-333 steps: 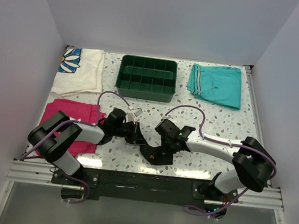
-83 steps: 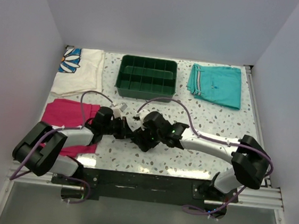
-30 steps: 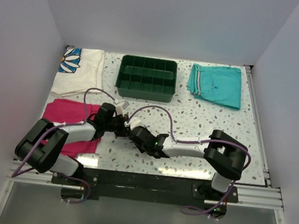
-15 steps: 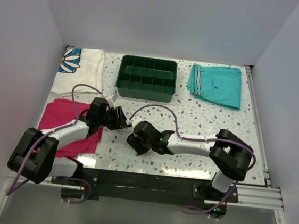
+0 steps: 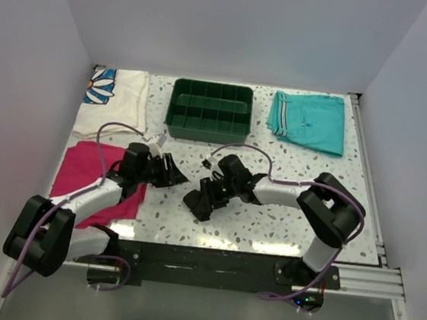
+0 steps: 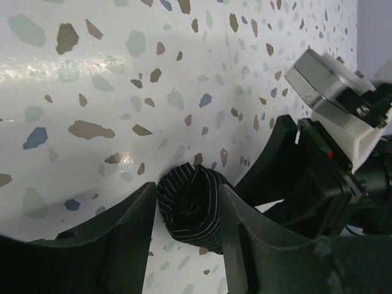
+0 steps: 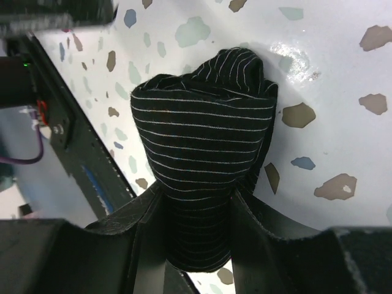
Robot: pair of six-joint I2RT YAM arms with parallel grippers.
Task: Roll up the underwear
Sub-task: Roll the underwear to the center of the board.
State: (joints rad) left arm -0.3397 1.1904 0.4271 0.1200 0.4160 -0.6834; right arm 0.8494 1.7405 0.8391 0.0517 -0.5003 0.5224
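Observation:
The underwear (image 5: 192, 204) is a tight roll of black, finely striped fabric at the front middle of the speckled table. My right gripper (image 5: 204, 195) is shut on it. In the right wrist view the underwear (image 7: 202, 135) is squeezed between both fingers of that gripper (image 7: 196, 214), and its free end bulges out past the tips onto the table. My left gripper (image 5: 177, 177) is open just left of the roll. In the left wrist view the underwear (image 6: 193, 211) lies just past the spread fingertips of the left gripper (image 6: 185, 195), with a gap beside the left finger.
A green compartment tray (image 5: 208, 134) stands at the back centre. Teal shorts (image 5: 309, 120) lie at the back right. A magenta folded cloth (image 5: 82, 171) lies under the left arm, with a white flowered cloth (image 5: 116, 100) behind it. The metal rail (image 5: 203, 262) runs along the near edge.
My left gripper has opened, let go of the roll and drawn back to the left. My right gripper keeps its hold on the roll, and its forearm has moved to the left.

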